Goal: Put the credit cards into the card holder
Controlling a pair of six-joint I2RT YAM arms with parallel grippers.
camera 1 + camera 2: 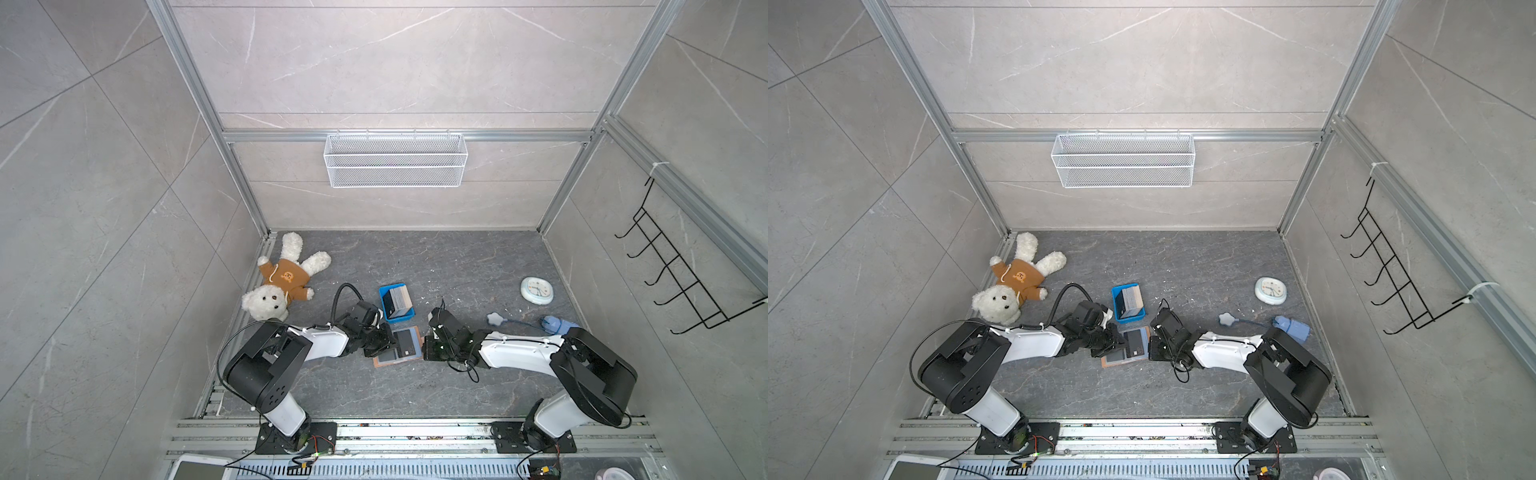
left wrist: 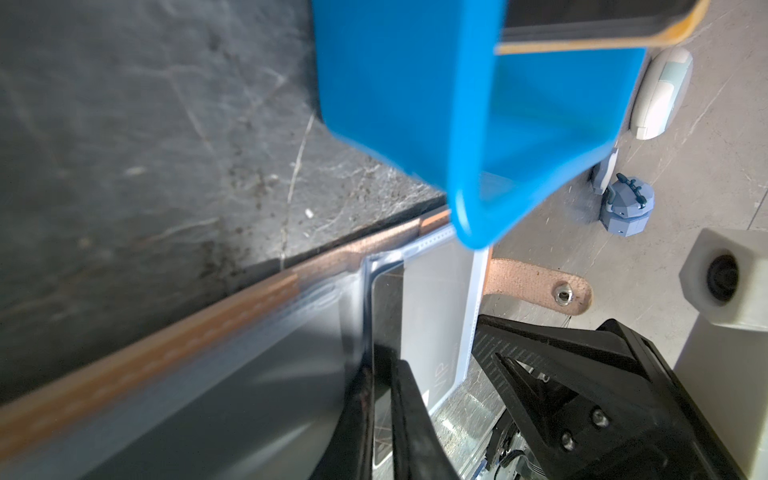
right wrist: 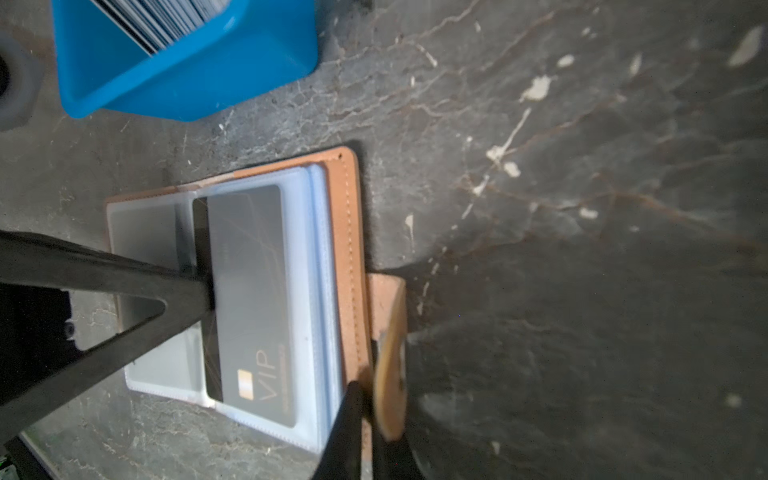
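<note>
Card holder (image 1: 390, 356) lies open and flat on the counter (image 1: 457, 266), between the two tools in both top views. Clear sleeves face up, and the tan cover shows around them.

Left tool (image 2: 382, 365): fingers closed on the exposed long edge of one black VIP card (image 3: 253, 291). The card sits most of the way inside the uppermost sleeve, on the half of the holder toward the right arm. A narrow dark strip of card shows outside the sleeve mouth, at the fold. The pale lettering and the chip read through the plastic.

Right tool (image 3: 368, 386): closed on the holder's outer cover edge, just beside the snap strap (image 2: 536, 284). The strap bends up off the counter and points away from the fold. One finger rests on top of the cover, and the other sits outside it. Whether the sleeve edges are pinched too, I cannot tell.

The other credit cards (image 1: 401, 300) stand on edge as a leaning stack in the blue tray (image 1: 400, 319). The tray is just beyond the holder, on its far side, and does not touch it.

Teddy bear (image 1: 282, 282) lies at the far left of the counter and a clock (image 1: 537, 290) at the far right, both well apart from the work.
</note>
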